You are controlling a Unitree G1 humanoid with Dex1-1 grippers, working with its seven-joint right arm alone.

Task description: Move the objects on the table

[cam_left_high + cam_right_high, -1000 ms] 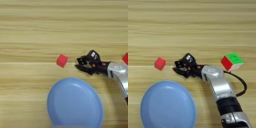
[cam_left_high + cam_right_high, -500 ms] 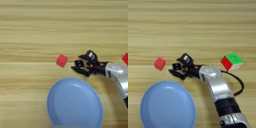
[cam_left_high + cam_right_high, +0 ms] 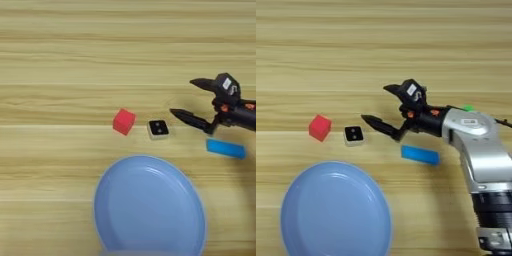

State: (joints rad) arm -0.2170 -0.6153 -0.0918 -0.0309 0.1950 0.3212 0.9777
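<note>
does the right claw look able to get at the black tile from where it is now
Probably yes. The right claw is open, and its lower finger points at the black tile with only bare table between them. The red cube sits on the tile's far side, and the blue bar lies off that line.

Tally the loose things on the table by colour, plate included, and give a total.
Red: 1, the red cube
Black: 1, the square tile
Blue: 2, the flat bar and the round plate
Green: 1, a sliver behind the forearm
Total: 5
</note>
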